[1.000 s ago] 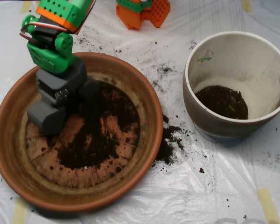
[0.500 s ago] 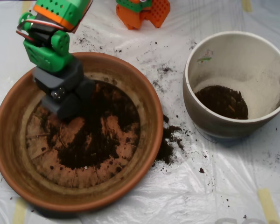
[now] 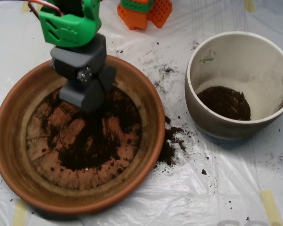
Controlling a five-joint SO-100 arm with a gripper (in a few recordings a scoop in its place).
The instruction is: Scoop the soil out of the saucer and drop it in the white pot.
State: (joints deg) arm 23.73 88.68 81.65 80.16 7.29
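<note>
Overhead view, one arm. Green arm segment (image 3: 70, 26) enters from the far-left corner of the tabletop and carries the grey clamshell scoop (image 3: 87, 92). Scoop sits over the far-left part of the saucer's base, its two shells drawn together, closed; contents not visible from above.

Terracotta saucer (image 3: 153, 117) occupies the left half of the tabletop, near edge close to the front. Radial ridges on base partly exposed, esp. at left and along the near side. Soil (image 3: 99, 141), dark and crumbly, lies as a patchy spread across the centre and right of the base, thin in places so orange clay shows through.

White pot (image 3: 203, 117) stands at the right edge of the tabletop, well apart from the scoop, upright. Small green mark (image 3: 207, 60) on inner wall near the far-left rim. Dark soil heap (image 3: 224, 102) at the pot's bottom; inner walls dusty.

Spilled soil (image 3: 170, 141) lies on the white plastic sheet (image 3: 217, 188) just beside the saucer's right rim, between saucer and pot; fine crumbs scattered further back. Orange part (image 3: 146, 12) at the far edge, centre. Tape strips (image 3: 271, 205) near the front-right corner.
</note>
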